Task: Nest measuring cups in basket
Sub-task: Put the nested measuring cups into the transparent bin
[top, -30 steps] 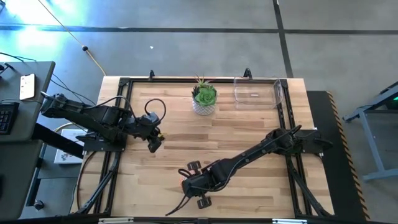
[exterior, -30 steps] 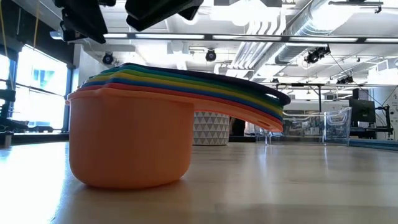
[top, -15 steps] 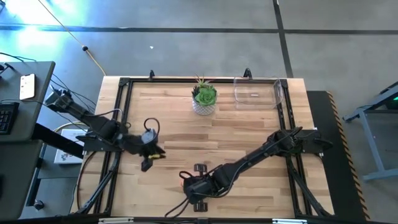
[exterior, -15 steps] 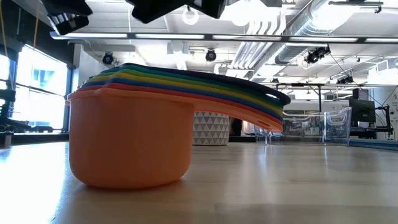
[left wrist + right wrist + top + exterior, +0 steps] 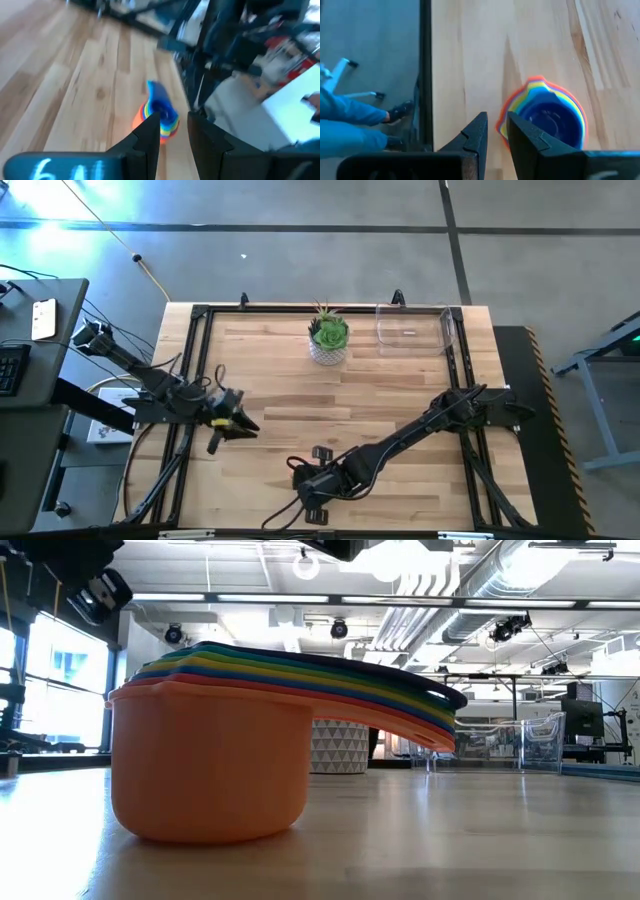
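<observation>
The measuring cups (image 5: 210,755) sit nested in one stack, orange outermost and blue innermost, bottom on the wood near the table's near edge, handles fanned to one side. My right gripper (image 5: 496,129) hovers above the stack (image 5: 545,117), a little to one side, fingers narrowly open; in the high view this gripper (image 5: 308,485) hides the cups. My left gripper (image 5: 228,432) hangs over the table's left part, narrowly open (image 5: 173,125), with the stack (image 5: 160,114) some way ahead of it. The clear basket (image 5: 415,326) stands at the far edge.
A white pot with a green plant (image 5: 328,340) stands at the far edge, left of the basket. Black frame rails (image 5: 195,380) run along the table's sides. Bare wood lies between the stack and the basket. A desk with a keyboard (image 5: 8,365) stands beyond the left edge.
My left gripper has swung toward the near-left part of the table, away from the middle. My right gripper has shifted a little toward the near edge, over the stack. The cups have not moved.
</observation>
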Controlling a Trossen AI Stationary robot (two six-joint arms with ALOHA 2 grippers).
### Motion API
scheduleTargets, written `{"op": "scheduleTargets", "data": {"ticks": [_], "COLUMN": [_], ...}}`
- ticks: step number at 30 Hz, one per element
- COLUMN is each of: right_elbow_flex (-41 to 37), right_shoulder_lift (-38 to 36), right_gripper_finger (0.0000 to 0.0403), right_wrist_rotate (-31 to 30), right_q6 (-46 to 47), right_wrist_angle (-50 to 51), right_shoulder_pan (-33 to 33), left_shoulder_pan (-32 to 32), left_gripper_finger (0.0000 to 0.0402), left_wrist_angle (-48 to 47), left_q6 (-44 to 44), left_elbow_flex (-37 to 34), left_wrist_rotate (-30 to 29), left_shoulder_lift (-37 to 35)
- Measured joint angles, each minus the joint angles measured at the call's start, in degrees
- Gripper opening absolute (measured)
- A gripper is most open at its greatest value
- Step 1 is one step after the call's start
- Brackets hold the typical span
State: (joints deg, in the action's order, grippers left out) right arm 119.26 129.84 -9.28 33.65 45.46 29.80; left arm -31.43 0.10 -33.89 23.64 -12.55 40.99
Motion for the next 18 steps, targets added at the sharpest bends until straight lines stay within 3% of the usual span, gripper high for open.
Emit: {"op": "scheduleTargets", "data": {"ticks": [7,18], "right_elbow_flex": [0.0,0.01], "right_shoulder_lift": [0.0,0.0], "right_gripper_finger": [0.0064,0.0064], "right_wrist_rotate": [0.39,1.29], "right_q6": [1.08,2.58], "right_wrist_angle": [-3.19,-3.33], "right_shoulder_pan": [-0.02,-0.15], "left_shoulder_pan": [0.71,0.71], "left_gripper_finger": [0.009,0.009], "left_wrist_angle": [10.84,10.99], "left_q6": [6.16,16.24], "left_elbow_flex": [-11.67,-18.71], "left_wrist_rotate": [-0.03,-4.35], "left_shoulder_lift": [-12.53,-30.05]}}
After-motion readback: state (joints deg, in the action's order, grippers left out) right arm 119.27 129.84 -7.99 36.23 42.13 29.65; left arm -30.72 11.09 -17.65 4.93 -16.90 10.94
